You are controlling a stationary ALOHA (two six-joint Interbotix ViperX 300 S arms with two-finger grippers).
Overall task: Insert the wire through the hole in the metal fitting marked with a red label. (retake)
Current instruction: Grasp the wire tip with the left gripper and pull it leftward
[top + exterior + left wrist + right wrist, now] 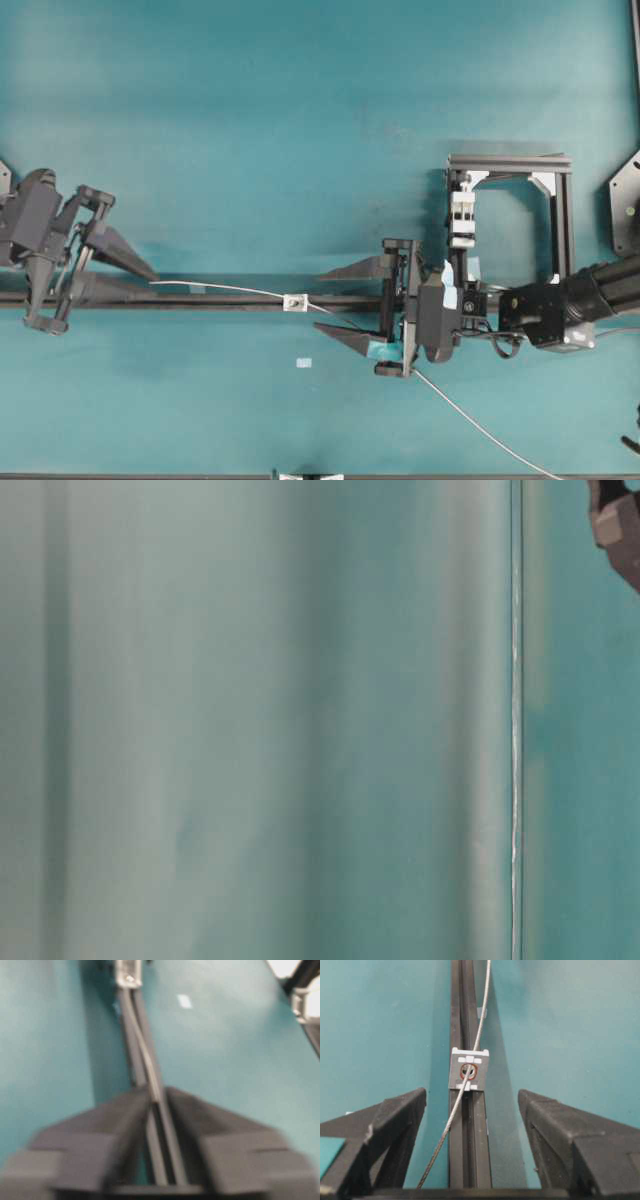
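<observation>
no readable writing, just a red ring round the hole [468, 1072] in the metal fitting [468, 1069] on the black rail [468, 1125]; the wire [465, 1085] runs through it along the rail; left tool [120, 270] looks nearly closed at the wire's end, can't tell if it grips; right tool [352, 302] spread wide, released.

The left wrist view is blurred: the left pincer [159, 1110] and the wire [145, 1055] between its tips are soft, so any contact cannot be told. The table-level view is a teal blur. Overhead, the wire runs off the bottom edge, and the hole [295, 301] is too small to read.
</observation>
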